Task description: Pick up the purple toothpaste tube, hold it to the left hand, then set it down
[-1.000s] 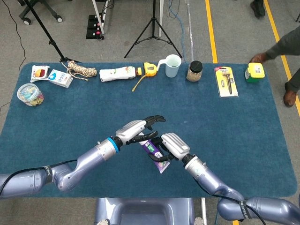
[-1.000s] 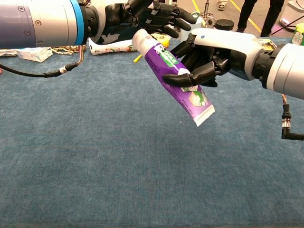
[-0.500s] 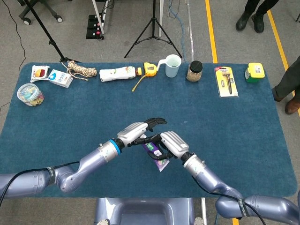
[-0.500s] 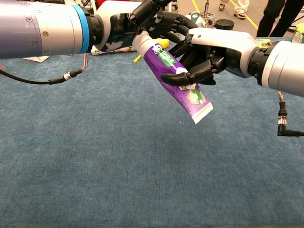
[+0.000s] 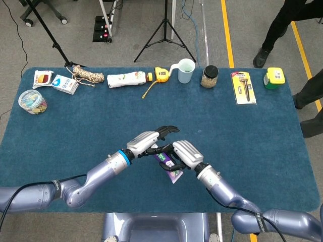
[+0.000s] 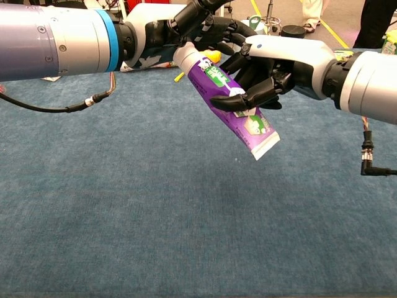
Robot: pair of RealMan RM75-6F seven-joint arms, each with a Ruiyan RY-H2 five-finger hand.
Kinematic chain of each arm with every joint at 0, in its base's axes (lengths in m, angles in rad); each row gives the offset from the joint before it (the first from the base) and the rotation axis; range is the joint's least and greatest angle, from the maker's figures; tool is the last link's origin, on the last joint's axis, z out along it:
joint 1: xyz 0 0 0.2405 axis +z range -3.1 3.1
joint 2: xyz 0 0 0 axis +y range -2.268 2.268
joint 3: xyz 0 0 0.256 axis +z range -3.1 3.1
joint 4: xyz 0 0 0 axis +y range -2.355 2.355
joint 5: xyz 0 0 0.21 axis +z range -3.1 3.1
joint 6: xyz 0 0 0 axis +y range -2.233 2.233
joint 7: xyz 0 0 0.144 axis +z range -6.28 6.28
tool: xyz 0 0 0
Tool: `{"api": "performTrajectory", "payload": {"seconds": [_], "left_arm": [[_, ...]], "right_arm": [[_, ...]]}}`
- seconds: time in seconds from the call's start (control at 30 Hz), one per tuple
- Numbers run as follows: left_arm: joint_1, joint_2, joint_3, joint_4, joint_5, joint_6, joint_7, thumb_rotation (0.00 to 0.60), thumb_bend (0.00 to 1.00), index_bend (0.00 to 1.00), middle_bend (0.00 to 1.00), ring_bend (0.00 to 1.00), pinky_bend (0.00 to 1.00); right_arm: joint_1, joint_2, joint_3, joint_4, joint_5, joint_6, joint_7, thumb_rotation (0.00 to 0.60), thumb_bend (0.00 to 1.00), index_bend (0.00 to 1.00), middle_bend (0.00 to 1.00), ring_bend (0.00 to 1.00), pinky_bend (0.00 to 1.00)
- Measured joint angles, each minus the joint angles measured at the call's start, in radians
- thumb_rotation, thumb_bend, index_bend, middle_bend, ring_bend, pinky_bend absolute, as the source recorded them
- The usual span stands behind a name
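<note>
Head view. Bench (image 5: 60,126), blue felt-covered, rectangular. Right hand (image 5: 182,154), white-shelled with black fingers, just below centre, closed around the purple toothpaste tube (image 5: 169,166), which slants with its flat crimped end toward 5 o'clock. Left hand (image 5: 146,140), same make, at 10 o'clock of the right hand; its dark fingers reach over the tube's upper end, but whether they touch it cannot be told here. Back edge of bench, 9 to 3 o'clock: clear round tub of coloured clips (image 5: 32,101), small white carton (image 5: 64,84), coil of rope (image 5: 88,76), white squeeze tube with green print (image 5: 126,79), yellow tape measure (image 5: 161,74), pale blue jug (image 5: 184,70), dark-lidded glass jar (image 5: 209,76), carded razor (image 5: 243,87), yellow-green box (image 5: 273,78).

Chest view. Tube (image 6: 231,102) held clear of the bench, white cap end at 10 o'clock, crimp at 4 o'clock. Right hand (image 6: 273,65) pinches the tube's middle between thumb below and fingers behind. Left hand (image 6: 201,28) has fingers curled close over the cap end; contact looks likely, a firm grasp is not evident, so its state is uncertain.

Step in hand, as judged: presenting the tube to the left hand. To do it well, keep the right hand's pinch steady at mid-tube, bring the cap end squarely against the left fingers without squeezing the soft body, then lower the tube flat onto open felt toward 6 o'clock before loosening the fingers.
</note>
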Motion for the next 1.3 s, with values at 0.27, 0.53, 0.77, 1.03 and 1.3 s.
{"api": "performTrajectory", "payload": {"seconds": [0.27,0.53,0.77,1.03,1.3], "left_arm": [[-0.001,-0.013,0.002,0.004,0.001,0.012,0.003,0.0,0.14,0.06,0.07,0.01,0.22],[-0.01,-0.015,0.003,0.007,-0.013,-0.005,0.003,0.0,0.14,0.06,0.06,0.01,0.22],[-0.016,-0.009,0.002,0.006,-0.028,-0.025,-0.008,0.0,0.14,0.06,0.06,0.01,0.22],[-0.019,-0.008,0.001,0.007,-0.029,-0.022,-0.003,0.0,0.14,0.06,0.06,0.0,0.22],[-0.007,0.021,-0.016,0.005,-0.031,0.003,-0.011,0.0,0.14,0.06,0.06,0.0,0.22]], "right_arm": [[0.004,0.005,0.007,0.0,0.016,-0.003,-0.005,0.479,0.55,0.79,0.82,0.94,0.85],[0.007,0.007,0.009,0.001,0.026,-0.007,-0.014,0.479,0.55,0.79,0.82,0.94,0.85],[0.009,0.005,0.012,0.001,0.032,-0.005,-0.016,0.48,0.55,0.79,0.82,0.94,0.86],[0.009,0.005,0.015,0.002,0.047,-0.007,-0.018,0.48,0.55,0.79,0.82,0.94,0.86],[0.0,0.007,0.012,0.01,0.067,-0.014,0.005,0.481,0.55,0.79,0.82,0.94,0.86]]}}
